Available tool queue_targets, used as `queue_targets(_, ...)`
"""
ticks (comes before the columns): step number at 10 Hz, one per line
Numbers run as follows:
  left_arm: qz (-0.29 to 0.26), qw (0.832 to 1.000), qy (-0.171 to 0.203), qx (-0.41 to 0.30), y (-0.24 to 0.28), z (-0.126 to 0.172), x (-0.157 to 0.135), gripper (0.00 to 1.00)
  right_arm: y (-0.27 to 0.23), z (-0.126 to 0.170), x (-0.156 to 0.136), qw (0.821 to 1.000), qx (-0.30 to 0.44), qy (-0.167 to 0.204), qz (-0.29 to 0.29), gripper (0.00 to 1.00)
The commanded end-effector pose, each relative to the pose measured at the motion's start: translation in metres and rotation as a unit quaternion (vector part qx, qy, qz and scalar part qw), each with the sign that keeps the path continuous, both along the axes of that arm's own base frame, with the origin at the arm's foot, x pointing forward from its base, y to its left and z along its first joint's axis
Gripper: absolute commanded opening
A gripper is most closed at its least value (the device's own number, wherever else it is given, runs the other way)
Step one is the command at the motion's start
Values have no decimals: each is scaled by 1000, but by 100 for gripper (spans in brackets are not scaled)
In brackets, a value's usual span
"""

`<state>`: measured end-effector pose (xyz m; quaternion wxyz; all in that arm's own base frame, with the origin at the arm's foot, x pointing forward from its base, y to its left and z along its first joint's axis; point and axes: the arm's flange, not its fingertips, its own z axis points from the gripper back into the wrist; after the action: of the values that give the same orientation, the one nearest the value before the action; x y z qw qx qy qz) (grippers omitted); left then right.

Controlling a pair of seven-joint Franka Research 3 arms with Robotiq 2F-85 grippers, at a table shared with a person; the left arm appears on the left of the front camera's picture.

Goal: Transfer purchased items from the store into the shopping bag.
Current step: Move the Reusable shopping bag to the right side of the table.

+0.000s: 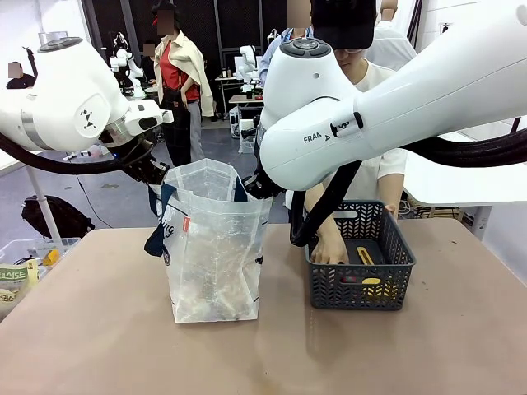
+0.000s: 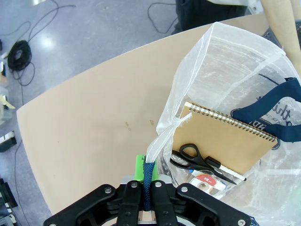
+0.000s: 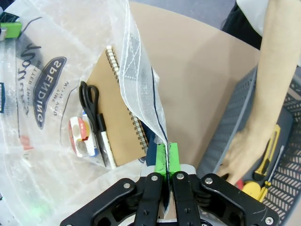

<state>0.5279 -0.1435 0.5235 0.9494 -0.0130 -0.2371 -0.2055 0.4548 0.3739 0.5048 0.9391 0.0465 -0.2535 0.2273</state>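
Observation:
The translucent white shopping bag (image 1: 212,251) stands upright on the table, held open from both sides. My left gripper (image 1: 155,170) (image 2: 146,165) is shut on its navy strap handle (image 2: 148,175). My right gripper (image 1: 251,186) (image 3: 167,157) is shut on the opposite rim (image 3: 141,94). Inside the bag lie a tan spiral notebook (image 2: 225,136) (image 3: 120,108), black scissors (image 2: 192,157) (image 3: 89,101), a tape roll (image 2: 205,181) (image 3: 79,135) and a marker (image 3: 106,143). To the right stands the dark grey lattice basket (image 1: 402,247) (image 3: 289,183). A person's hand (image 1: 331,247) (image 3: 240,153) reaches into it beside a yellow utility knife (image 1: 366,256) (image 3: 266,156).
A clear tray (image 1: 25,255) with small goods sits at the table's left edge. The tan table (image 1: 123,354) has free room in front of the bag and basket. The person stands at the far side behind the basket.

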Motion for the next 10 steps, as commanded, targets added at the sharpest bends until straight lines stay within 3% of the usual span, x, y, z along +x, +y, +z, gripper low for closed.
queue_targets(1, 2, 1000, 1, 2, 2, 1, -1, 0, 1, -1, 0, 1000, 1, 2, 1, 0)
queue_targets(10, 2, 1000, 1, 2, 2, 1, -1, 0, 1, -1, 0, 1000, 1, 2, 1, 0)
